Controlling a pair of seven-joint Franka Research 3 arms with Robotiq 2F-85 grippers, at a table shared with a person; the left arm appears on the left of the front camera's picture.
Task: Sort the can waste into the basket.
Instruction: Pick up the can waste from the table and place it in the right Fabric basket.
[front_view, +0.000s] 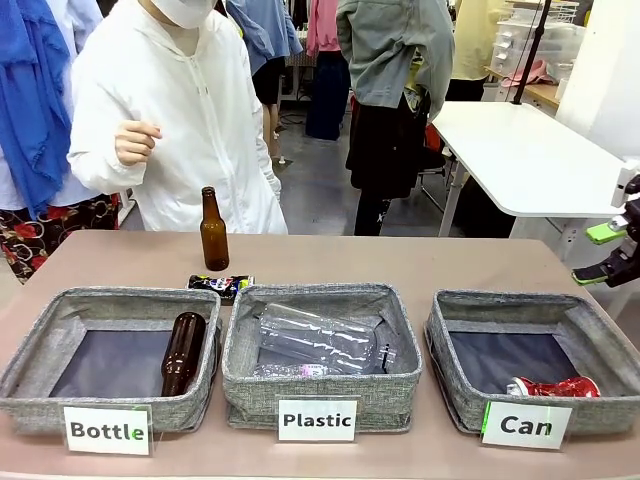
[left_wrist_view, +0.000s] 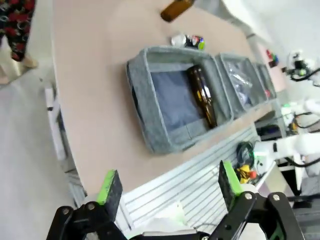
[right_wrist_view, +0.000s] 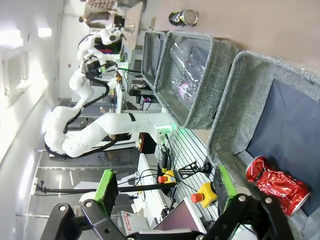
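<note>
- The desk (front_view: 400, 262) had a flat, matt, brownish-pink top. Behind it the room showed a grey floor (front_view: 315, 190), hanging clothes and a white table (front_view: 520, 150) at the far right.
- A person in a white hooded jacket (front_view: 170, 120) stood at the far side of the desk, with one hand (front_view: 135, 142) raised in a loose fist.
- Three rectangular baskets of grey woven fabric with dark lining stood in a row along the near edge, each with a white label on the front: the Bottle basket (front_view: 40, 345), the Plastic basket (front_view: 240, 345) and the Can basket (front_view: 600, 330).
- The crushed red-and-silver can (front_view: 553, 387) lay inside the Can basket on the lining, close to the near wall. Its metal was dented and shiny.
- The black can (front_view: 221, 286), with colourful print, lay on its side on the desk just behind the gap between the Bottle basket and the Plastic basket.
- An upright brown glass bottle (front_view: 213, 232) stood just behind the black can.
- A second brown glass bottle (front_view: 183, 352) lay in the Bottle basket, along its right wall.
- Crumpled clear plastic bottles (front_view: 320, 340) lay in the Plastic basket.
- The left claw (left_wrist_view: 169, 184) was spread wide and held nothing; it hung off the desk's edge, near the Bottle basket.
- The right claw (right_wrist_view: 165, 182) was also spread wide and held nothing, beside the Can basket.
</note>
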